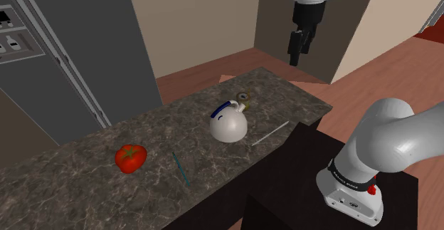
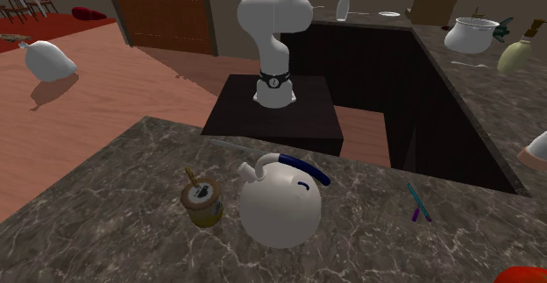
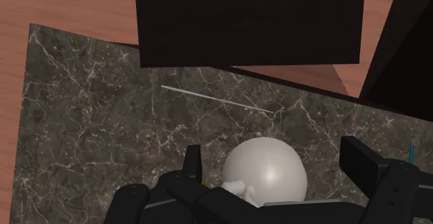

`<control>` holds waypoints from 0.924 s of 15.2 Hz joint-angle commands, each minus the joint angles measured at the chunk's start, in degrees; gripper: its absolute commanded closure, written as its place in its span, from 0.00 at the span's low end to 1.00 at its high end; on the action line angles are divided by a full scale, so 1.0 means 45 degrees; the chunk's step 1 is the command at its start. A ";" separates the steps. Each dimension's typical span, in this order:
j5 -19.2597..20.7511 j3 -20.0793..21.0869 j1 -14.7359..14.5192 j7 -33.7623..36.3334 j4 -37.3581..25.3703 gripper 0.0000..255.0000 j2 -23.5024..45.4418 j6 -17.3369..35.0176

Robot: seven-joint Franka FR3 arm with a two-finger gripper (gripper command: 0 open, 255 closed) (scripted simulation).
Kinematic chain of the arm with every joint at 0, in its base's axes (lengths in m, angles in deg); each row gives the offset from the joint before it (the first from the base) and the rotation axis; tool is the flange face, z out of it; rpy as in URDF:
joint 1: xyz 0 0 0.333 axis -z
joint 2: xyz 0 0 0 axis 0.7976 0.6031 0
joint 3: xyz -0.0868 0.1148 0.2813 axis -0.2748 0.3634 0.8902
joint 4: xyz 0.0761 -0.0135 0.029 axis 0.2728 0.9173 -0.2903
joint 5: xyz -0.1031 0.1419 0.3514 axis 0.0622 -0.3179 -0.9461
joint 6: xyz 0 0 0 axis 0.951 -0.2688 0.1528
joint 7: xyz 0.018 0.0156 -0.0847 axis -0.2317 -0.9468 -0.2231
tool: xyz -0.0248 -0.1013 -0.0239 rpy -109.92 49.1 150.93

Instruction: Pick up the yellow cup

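While my arm [image 1: 384, 147] arches up from the stand [image 1: 299, 161], the shoulder view has my pincer [image 1: 296, 50] hanging high over the far end of the marble counter [image 1: 85, 164], with open air all round it. The yellow cup [image 1: 244, 98] stands upright below, at about 7 o'clock from the pincer. It sits just beside a round white kettle [image 1: 229, 127], at the kettle's 1 o'clock, and near the counter's far long edge. A thin white rod [image 1: 270, 132] lies at the kettle's 3 o'clock, near the edge by the stand. A teal pen [image 1: 179, 168] and a red tomato [image 1: 131, 157] lie well apart from the cup, toward 8 o'clock, with bare marble around them

From the second exterior view, the cup is at the kettle's 9 o'clock, close beside it. Bare marble runs from the cup toward 9 and 6 o'clock before the counter's edge. The stand rises at 12 o'clock beyond the counter, and the pen lies at the kettle's 3 o'clock, well off

Looking down my own wrist, my two fingers [image 3: 192, 161] stand wide apart. The kettle's white dome lies far below, between them, touched by neither. The rod lies beyond it on open marble, near the counter's edge and the dark stand
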 commanded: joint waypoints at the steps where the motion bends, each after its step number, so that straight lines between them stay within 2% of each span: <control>1: 0.0000 0.0000 0.0000 0.0000 0.0000 0.00 0.0000 0.0000; 8: 0.0242 -0.0605 0.0161 -0.0358 0.1041 0.00 0.1865 0.3057; 14: 0.0303 -0.1107 0.0264 -0.0699 0.1228 0.00 0.4071 0.5575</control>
